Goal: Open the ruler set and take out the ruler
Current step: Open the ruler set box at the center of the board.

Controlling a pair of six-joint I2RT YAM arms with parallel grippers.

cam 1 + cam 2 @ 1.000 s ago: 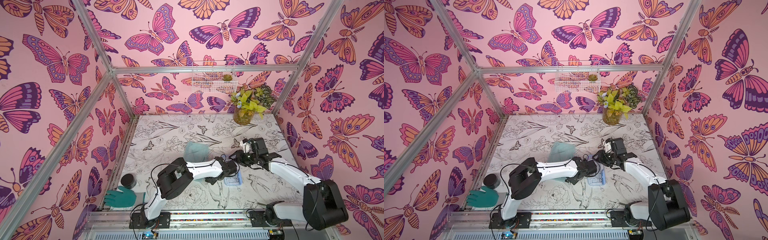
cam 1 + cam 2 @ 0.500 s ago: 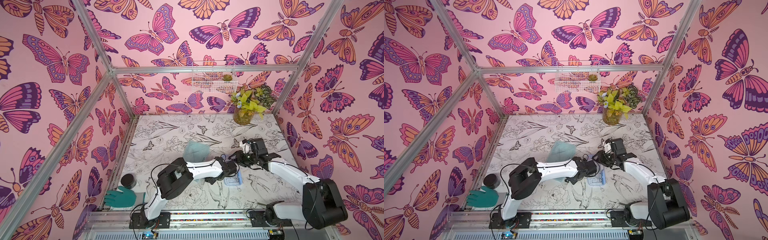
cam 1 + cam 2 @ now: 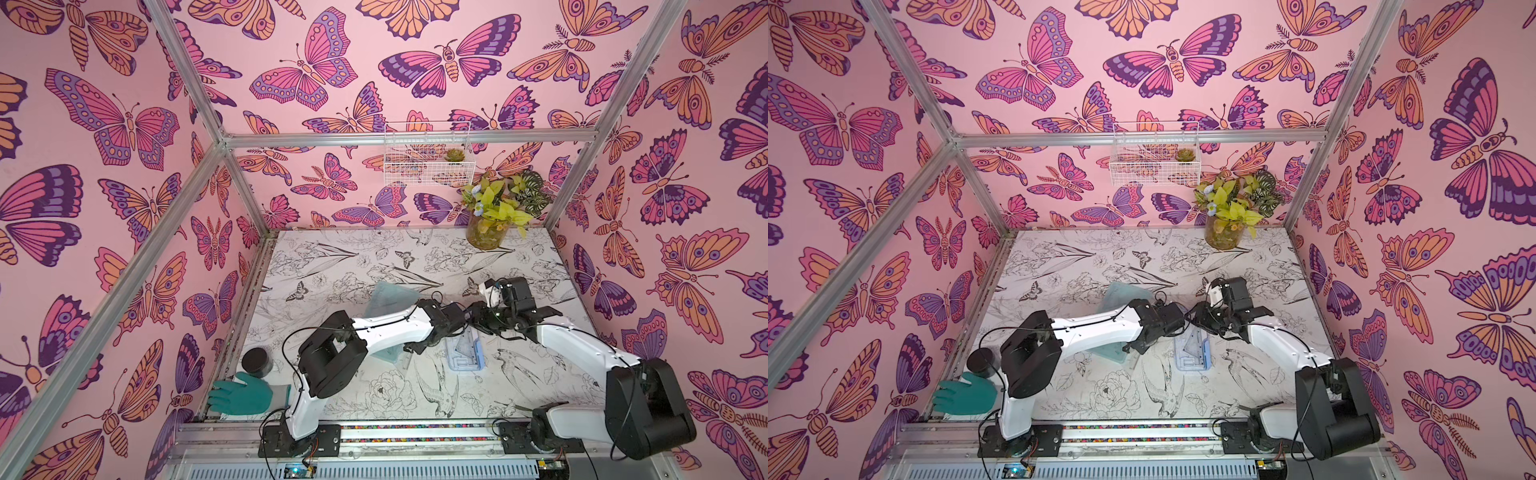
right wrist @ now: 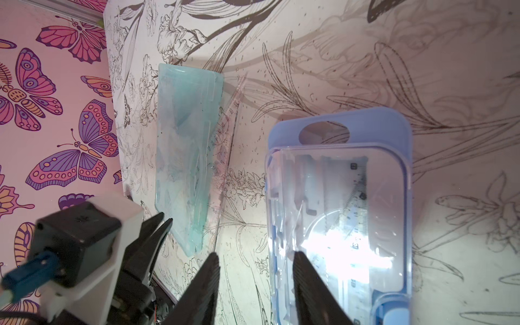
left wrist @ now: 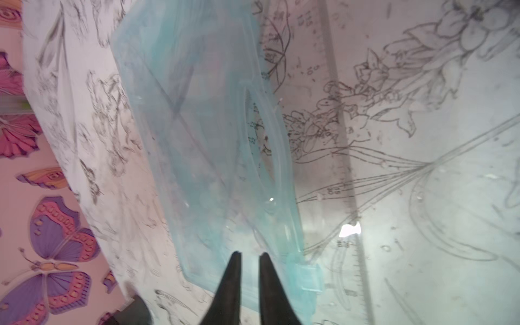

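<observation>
The left gripper (image 5: 250,256) hangs narrowly parted, clasping nothing, over the pale-teal translucent plastic case (image 5: 208,135) — a clear plastic ruler (image 5: 334,168) lies flat just beside it, seemingly out already. The right gripper (image 4: 256,254) hovers, half-wide, over the edge of the blue clear-lidded ruler box (image 4: 394,135) — not touching it; both arms crowd the printed table (image 3: 374,257).

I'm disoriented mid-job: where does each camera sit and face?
Top views: high above the front, looking down at the table; left arm and right arm show.
Left wrist: on left arm, facing teal case; its jaws show.
Right wrist: on right arm, facing blue case; both arms' jaws show.
Shared: teal case, in both wrist views.
</observation>
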